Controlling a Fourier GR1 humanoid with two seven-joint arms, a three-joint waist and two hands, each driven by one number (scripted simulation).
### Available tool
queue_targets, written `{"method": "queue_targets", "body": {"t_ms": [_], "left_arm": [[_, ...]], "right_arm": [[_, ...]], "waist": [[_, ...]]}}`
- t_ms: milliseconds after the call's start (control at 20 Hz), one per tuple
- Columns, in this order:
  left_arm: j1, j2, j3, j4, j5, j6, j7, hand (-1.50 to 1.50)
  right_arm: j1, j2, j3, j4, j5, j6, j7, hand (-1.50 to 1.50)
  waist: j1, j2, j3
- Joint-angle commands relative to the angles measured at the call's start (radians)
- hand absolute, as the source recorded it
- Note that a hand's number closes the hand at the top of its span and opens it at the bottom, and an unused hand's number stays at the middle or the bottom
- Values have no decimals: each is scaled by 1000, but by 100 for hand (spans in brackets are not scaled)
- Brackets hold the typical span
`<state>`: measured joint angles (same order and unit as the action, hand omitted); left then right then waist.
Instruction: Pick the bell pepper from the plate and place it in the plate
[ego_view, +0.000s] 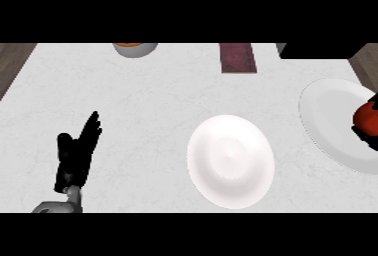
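Head view: bell pepper (367, 116) on the grey plate (328, 125) at right edge, black shape at its lower side perhaps the right hand; left hand (76, 157) rests released lower left; carry pepper level to white plate (230, 161), centre.

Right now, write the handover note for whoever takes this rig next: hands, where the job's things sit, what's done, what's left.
Left hand: open, fingers up, resting at the view's lower left, holding nothing.
Right hand: at the right edge dark fingers seem to sit over the bell pepper; whether they are closed is hidden.
Bell pepper: red, on the grey plate at the right edge, partly out of view.
White plate: centre of the counter, nothing on it.
Done: nothing moved yet.
Left: lift the pepper and set it on the white plate.
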<state>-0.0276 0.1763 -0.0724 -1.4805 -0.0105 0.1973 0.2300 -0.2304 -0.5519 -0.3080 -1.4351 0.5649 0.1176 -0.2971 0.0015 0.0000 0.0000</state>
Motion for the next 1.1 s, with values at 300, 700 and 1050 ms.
{"method": "queue_targets", "body": {"t_ms": [300,700,1050], "left_arm": [[-20,-35,-3,3,-41,7,12,0],[-44,-41,1,22,-41,-5,13,0],[-21,-45,-24,-24,-53,-16,30,0]], "right_arm": [[-209,-65,-15,500,98,-105,-160,150],[-348,-127,54,852,202,-50,-224,150],[-415,-179,114,1088,289,35,-287,-150]], "waist": [[12,3,1],[28,10,2],[44,14,4]]}}
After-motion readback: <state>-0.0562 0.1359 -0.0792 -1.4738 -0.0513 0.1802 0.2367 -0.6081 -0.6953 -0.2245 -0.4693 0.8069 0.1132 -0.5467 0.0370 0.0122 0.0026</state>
